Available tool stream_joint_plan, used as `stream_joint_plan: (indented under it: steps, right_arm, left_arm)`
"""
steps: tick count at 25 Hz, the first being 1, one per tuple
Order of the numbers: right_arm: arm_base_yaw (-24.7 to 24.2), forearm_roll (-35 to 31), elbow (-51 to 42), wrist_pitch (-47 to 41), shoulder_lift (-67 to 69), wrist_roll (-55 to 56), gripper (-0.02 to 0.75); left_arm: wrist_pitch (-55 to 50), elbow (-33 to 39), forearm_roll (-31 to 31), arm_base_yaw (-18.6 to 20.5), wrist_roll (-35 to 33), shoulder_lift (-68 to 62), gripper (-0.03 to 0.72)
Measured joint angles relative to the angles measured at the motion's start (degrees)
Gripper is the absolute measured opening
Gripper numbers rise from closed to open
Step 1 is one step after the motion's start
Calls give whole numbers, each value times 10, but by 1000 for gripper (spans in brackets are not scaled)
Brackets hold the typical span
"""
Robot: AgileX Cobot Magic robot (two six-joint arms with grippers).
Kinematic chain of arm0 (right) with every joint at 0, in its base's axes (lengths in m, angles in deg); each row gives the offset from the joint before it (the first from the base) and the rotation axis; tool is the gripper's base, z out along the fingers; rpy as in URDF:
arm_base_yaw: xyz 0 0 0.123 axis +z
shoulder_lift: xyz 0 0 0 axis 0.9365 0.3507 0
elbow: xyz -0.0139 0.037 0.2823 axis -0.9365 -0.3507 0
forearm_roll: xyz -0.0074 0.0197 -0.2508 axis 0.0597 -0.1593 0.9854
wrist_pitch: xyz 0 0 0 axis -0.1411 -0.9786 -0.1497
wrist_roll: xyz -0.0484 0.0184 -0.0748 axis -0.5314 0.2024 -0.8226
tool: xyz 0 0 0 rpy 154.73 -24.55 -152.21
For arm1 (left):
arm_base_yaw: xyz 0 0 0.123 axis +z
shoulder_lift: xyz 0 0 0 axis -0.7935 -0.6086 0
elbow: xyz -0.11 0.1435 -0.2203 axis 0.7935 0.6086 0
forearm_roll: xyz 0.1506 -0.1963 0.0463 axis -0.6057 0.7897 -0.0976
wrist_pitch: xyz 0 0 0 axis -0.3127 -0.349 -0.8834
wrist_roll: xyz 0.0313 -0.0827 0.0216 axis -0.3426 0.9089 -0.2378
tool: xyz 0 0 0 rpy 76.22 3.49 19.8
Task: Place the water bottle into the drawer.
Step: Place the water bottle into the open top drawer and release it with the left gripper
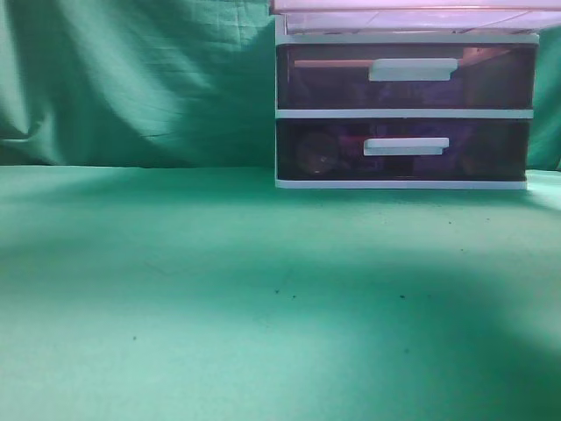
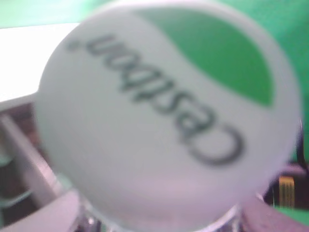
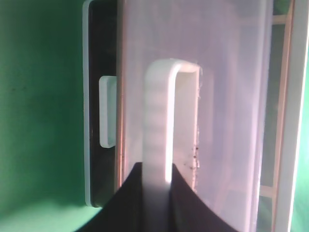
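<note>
Water bottle [image 2: 164, 116] is filling the left wrist view cap-on, hanging above the drawer [image 3: 193, 96]; left claw showing at the bottom edge, grip undeterminable. Right claw [image 3: 157, 193] is clamping the drawer's white handle [image 3: 159, 121], holding it out. Next, judged: lowering and releasing inside.

- A green cloth [image 1: 175, 333] covers the table, with a few tiny dark specks.
- A wrinkled green curtain [image 1: 131, 79] hangs at the far side.
- Far right, two dark translucent lower drawers [image 1: 403, 112] sit shut in a white frame [image 1: 403, 184], each with a white bar handle [image 1: 412, 69].
</note>
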Motion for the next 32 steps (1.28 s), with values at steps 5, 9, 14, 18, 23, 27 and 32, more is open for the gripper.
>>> stream_joint_plan:
  steps: [5,9,14,18,23,27,32]
  right_arm:
    - [0,-1,0,0,0,0,78]
    - [0,-1,0,0,-1,0,78]
    - [0,-1,-1,1,-2,3,78]
    - [0,0,-1,2,-2,16,78]
    - [0,1,-2,3,-2,21,78]
    - [0,1,-4,5,-2,24,78]
    - [0,2,-4,5,-2,42,78]
  left_arm:
    - [12,-172,104,-42,-53,-176,295]
    - [18,-320,247,-59,-56,-322,295]
    - [34,-450,345,-73,-56,-471,295]
    - [43,-479,396,-73,-45,-534,295]
    - [54,-480,413,-73,8,-562,350]
    - [57,-484,422,-73,11,-564,577]
    - [63,-496,424,-73,-16,-564,645]
